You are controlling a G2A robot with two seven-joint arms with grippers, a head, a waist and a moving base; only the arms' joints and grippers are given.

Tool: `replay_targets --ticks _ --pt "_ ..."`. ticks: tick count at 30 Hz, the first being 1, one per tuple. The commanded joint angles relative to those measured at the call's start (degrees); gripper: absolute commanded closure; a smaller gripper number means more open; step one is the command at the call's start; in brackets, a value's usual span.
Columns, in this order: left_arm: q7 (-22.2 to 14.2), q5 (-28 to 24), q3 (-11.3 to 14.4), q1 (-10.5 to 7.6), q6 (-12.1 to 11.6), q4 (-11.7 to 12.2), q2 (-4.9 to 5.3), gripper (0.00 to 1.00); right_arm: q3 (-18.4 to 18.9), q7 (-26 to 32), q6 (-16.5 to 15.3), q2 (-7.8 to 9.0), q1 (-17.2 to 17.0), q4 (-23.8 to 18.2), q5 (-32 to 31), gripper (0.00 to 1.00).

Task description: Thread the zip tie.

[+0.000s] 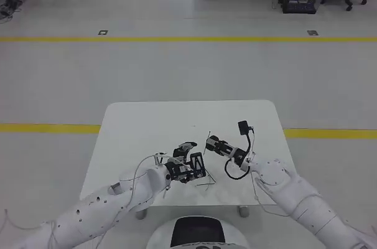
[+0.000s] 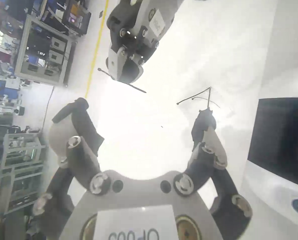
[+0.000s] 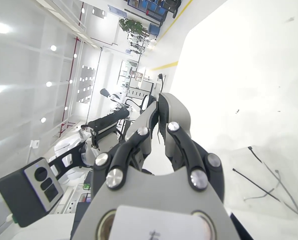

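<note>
Black zip tie point(image 2: 139, 89) clamped in right end effector point(image 3: 158, 106)

The counter point(image 1: 145, 118) is plain white. The zip tie point(image 2: 137, 89) in the right pincer point(image 3: 158, 102) is black — so are the loose ties point(image 3: 258, 184) lying on the counter. The right pincer has pale grey fingers, black links, black ribbed pads and silver screw heads; the left pincer point(image 2: 144, 107) wears the same grey, black and silver. The floor point(image 1: 188, 75) is light grey, crossed by yellow lines point(image 1: 188, 39).
</note>
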Motion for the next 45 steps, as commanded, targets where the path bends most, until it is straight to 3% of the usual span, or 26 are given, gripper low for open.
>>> replay_targets --ticks 1,5,10,13,15,19,20,29,32,36,39,45 --pt "-0.02 0.0 -0.02 0.01 -0.02 -0.01 -0.01 0.0 -0.02 0.04 -0.01 0.0 -0.01 -0.02 0.08 1.0" --pt "0.84 0.0 0.44 -0.75 -0.81 -0.13 0.01 0.0 -0.08 0.28 0.56 -0.23 -0.56 -0.8 0.44 1.0" --pt "-0.41 0.0 4.11 -5.04 1.44 -0.57 0.82 0.0 0.61 2.57 -0.31 -0.86 -1.0 -0.62 6.06 1.0" --pt "-1.67 0.0 7.94 -9.01 4.81 -0.05 1.61 0.0 1.27 4.44 -1.02 -1.21 -1.05 -0.07 9.84 1.0" --pt "-1.26 0.0 11.02 -11.34 8.63 0.74 2.15 0.0 1.89 5.95 -1.02 -1.42 -1.17 0.02 12.36 1.0" --pt "1.45 0.0 16.63 -15.31 15.69 2.12 3.18 0.0 3.15 8.55 -1.02 -1.77 -1.69 0.3 15.96 1.0" --pt "2.93 0.0 18.2 -16.35 16.46 2.05 3.4 0.0 3.45 9.36 -1.02 -1.84 -1.56 0.11 15.8 1.0" --pt "3.48 0.0 18.75 -16.72 16.53 2.07 3.48 0.0 3.61 9.43 -1.02 -1.85 -1.52 0.1 15.48 1.0" --pt "5.02 0.0 18.75 -16.67 17.49 3.46 3.36 0.0 3.73 8.56 0.24 -2.16 -1.96 -0.59 16.25 1.0" --pt "6.94 0.0 21.62 -19.19 20.79 4.72 3.35 0.0 3.86 7.87 0.93 -2.71 -2.38 -0.57 18.49 1.0" --pt "8.17 0.0 25.21 -23.73 22.54 5.8 3.52 0.0 3.97 7.65 1.42 -3.11 -2.4 -0.24 19.58 1.0" --pt "11.57 0.0 25.21 -25.21 22.4 5.95 3.9 0.0 4.26 6.84 3.12 -3.76 -2.47 -0.53 20.94 1.0"
